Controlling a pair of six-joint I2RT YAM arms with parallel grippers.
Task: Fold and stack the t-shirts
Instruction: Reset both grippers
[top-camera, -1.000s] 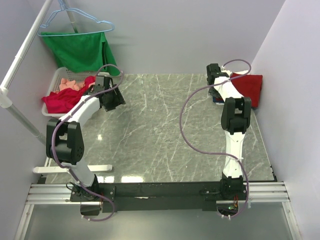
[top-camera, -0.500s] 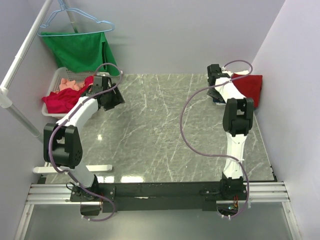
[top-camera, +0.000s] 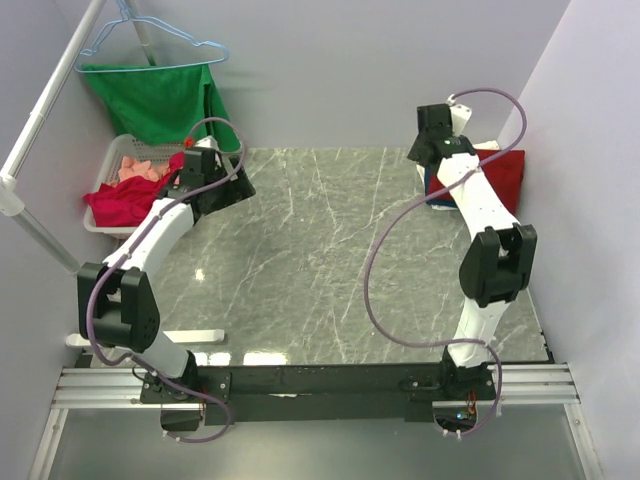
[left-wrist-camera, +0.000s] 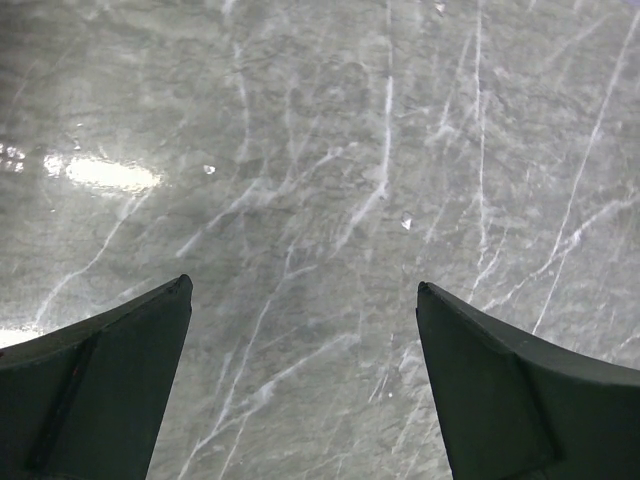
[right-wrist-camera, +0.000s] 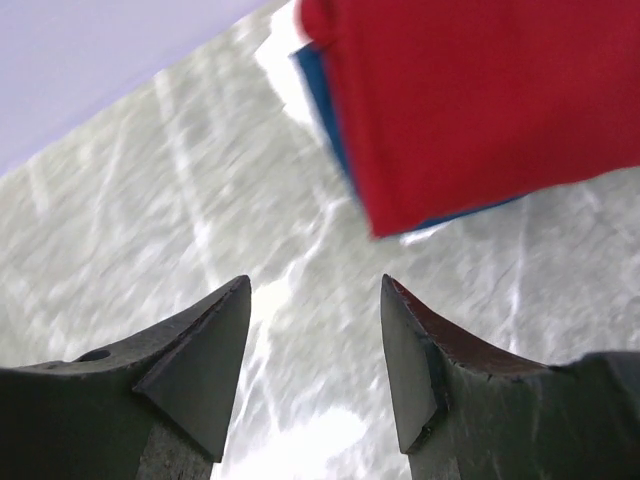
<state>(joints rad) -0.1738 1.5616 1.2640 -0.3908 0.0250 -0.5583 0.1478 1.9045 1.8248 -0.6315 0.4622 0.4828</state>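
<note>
Softly folded deep-red t-shirt (right-wrist-camera: 480, 100) over blue t-shirt (right-wrist-camera: 318, 95) on veined grey marble (left-wrist-camera: 320, 130); left pincer (left-wrist-camera: 302, 283), right pincer (right-wrist-camera: 315, 280) both spread.

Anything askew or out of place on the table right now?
Minor only: the crimson shirt hangs over the basket rim at far left, and the blue shirt edge peeks out from under the red shirt on the stack.

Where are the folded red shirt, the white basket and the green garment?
folded red shirt (right-wrist-camera: 480, 100): right wrist view, middle of its top face.
white basket (top-camera: 101, 182): top view, its left wall.
green garment (top-camera: 155, 100): top view, middle of the cloth.
</note>
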